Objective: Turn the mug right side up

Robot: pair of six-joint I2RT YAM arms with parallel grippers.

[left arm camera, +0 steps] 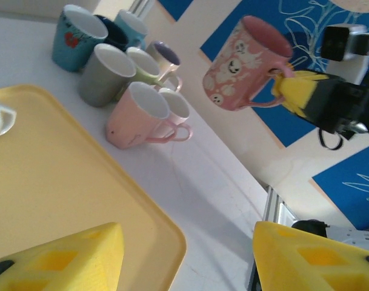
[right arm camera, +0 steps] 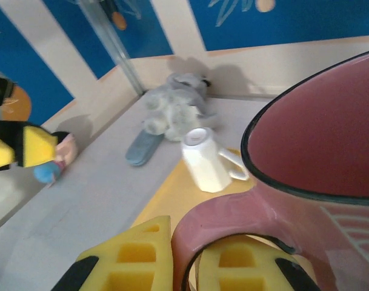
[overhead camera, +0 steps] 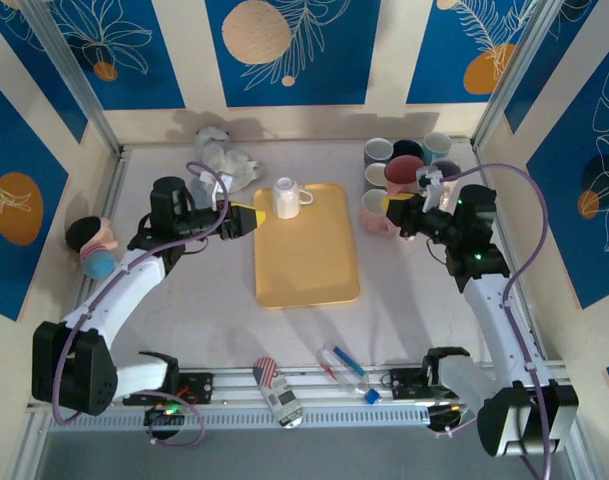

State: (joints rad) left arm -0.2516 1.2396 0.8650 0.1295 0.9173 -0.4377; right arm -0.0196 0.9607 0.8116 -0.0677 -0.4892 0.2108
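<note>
A white mug (overhead camera: 287,197) (right arm camera: 205,159) stands upside down, base up, at the far end of the yellow tray (overhead camera: 309,265) (left arm camera: 51,200). My left gripper (overhead camera: 249,220) (left arm camera: 187,254) hovers open at the tray's far left corner, just left of that mug, with nothing between its fingers. My right gripper (overhead camera: 396,207) (right arm camera: 184,260) is shut on the handle of a pink mug (overhead camera: 404,176) (left arm camera: 248,60) (right arm camera: 317,151) with a dark red inside. That mug hangs in the air right of the tray, mouth tilted upward.
Several other mugs (overhead camera: 404,160) (left arm camera: 123,79) cluster at the back right. A grey plush toy (overhead camera: 222,152) (right arm camera: 172,109) lies at the back left. A doll head (overhead camera: 94,248) rests by the left wall. A can (overhead camera: 279,392) and pens (overhead camera: 344,365) lie at the near edge.
</note>
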